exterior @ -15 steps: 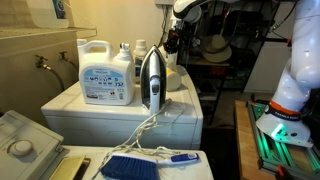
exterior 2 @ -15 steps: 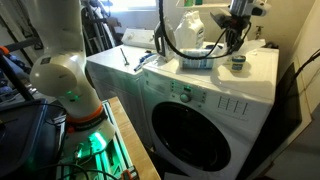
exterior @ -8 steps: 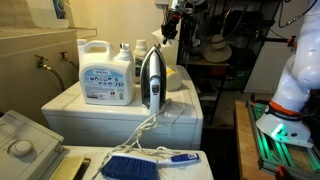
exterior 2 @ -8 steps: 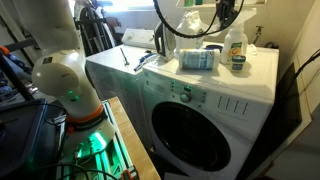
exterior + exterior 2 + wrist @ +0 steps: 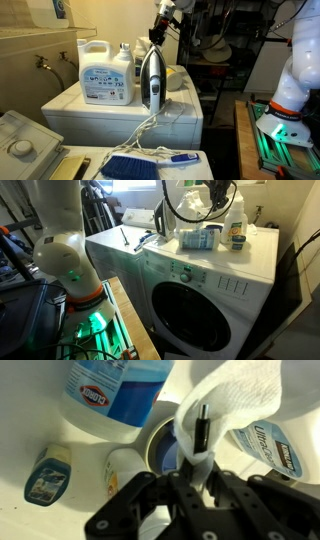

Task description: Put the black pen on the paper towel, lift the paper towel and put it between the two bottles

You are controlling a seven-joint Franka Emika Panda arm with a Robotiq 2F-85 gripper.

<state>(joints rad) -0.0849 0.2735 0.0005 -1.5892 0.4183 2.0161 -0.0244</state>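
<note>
Towel [image 5: 240,400] is gripped in the pincer [image 5: 200,472], bunched into a white fold that spreads up and to the right of the fingers. Pen [image 5: 201,432], black, stands upright inside the fold, its lower end hidden between the closed jaws.

In an exterior view the pincer [image 5: 160,25] hangs above the tabletop [image 5: 120,115], close to the items on it.

Containers seen below in the wrist view:
- Large bottle [image 5: 120,390], blue label, at the top edge; contents not visible.
- Small bottle [image 5: 45,472], blue label, at lower left.
- Second small bottle [image 5: 122,468], just beside a round cup.
- Cup [image 5: 165,455], open, blue inside; whether it holds anything cannot be told.
- Labelled bottle [image 5: 270,450] at right, partly behind the towel.

In an exterior view a white jug [image 5: 105,72] and an upright iron [image 5: 151,80] stand on the tabletop.
</note>
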